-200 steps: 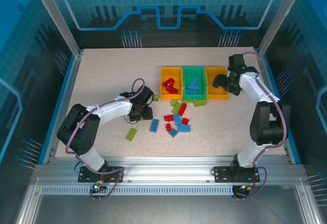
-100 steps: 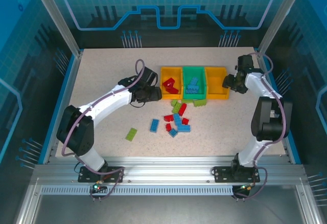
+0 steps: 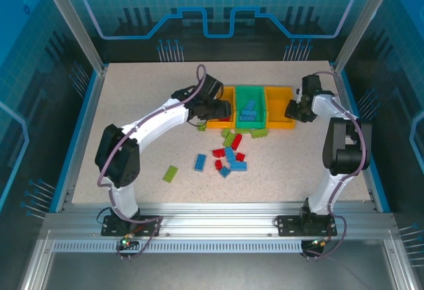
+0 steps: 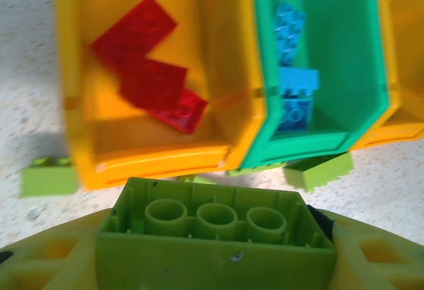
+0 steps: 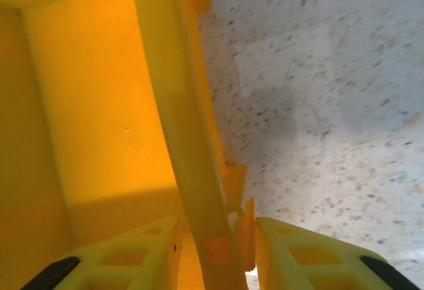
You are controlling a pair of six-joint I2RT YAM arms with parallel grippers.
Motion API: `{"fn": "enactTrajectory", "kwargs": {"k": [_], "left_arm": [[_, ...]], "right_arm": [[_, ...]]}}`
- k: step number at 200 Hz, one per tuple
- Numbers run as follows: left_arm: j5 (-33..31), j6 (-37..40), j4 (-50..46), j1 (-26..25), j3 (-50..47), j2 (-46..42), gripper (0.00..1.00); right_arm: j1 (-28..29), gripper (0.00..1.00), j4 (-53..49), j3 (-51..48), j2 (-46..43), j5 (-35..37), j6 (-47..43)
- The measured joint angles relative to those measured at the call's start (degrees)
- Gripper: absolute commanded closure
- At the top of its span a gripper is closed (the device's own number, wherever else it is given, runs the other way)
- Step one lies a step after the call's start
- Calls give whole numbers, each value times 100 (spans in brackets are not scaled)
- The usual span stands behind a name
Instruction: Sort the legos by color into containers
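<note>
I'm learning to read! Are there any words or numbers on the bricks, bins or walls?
No words or numbers can be read anywhere.
Lime green brick: bare tubes, no letters.
Orange-yellow bin and green bin: plain walls.
Back wall: a gear sign and lines, no text.

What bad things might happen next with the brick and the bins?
The left gripper holds a green brick above the left bin, which has red bricks in it; dropped here, it would probably land with the wrong colour. The right gripper straddles a wall of the right bin; a pull might drag or tip it.
</note>
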Motion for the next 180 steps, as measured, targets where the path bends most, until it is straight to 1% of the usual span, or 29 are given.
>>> {"fn": "enactTrajectory", "kwargs": {"k": [29,57,65,78,82,91,100,110,120,180], "left_arm": [[107,0,79,-114,673,498,49],[219,-4,190,-192,1152,905,49],[264,-4,223,-203,1274,1016,49],[365,-11,289,-214,1488,1228,49],[398,-17,304,-216,1561,1309,49],[459,-37,332,-223,1746,1473,49],[527,-50,378,-229,1963,1670,49],[608,-72,417,-247,2214,1891,49],[699,-138,463,-267,2437,2094,49],[1231,-660,728,-356,3674,3224,48]], "right_arm": [[293,67,22,-103,-4,-55,90],[599,63,81,-170,-55,-94,212],[658,59,90,-190,-72,-120,245],[730,56,122,-234,-122,-175,315],[743,53,118,-240,-142,-184,352],[761,43,120,-243,-177,-214,385],[761,36,120,-243,-223,-225,463],[754,30,120,-247,-293,-227,476],[737,27,140,-289,-389,-232,544],[393,23,107,-914,-1274,-243,664]]}}
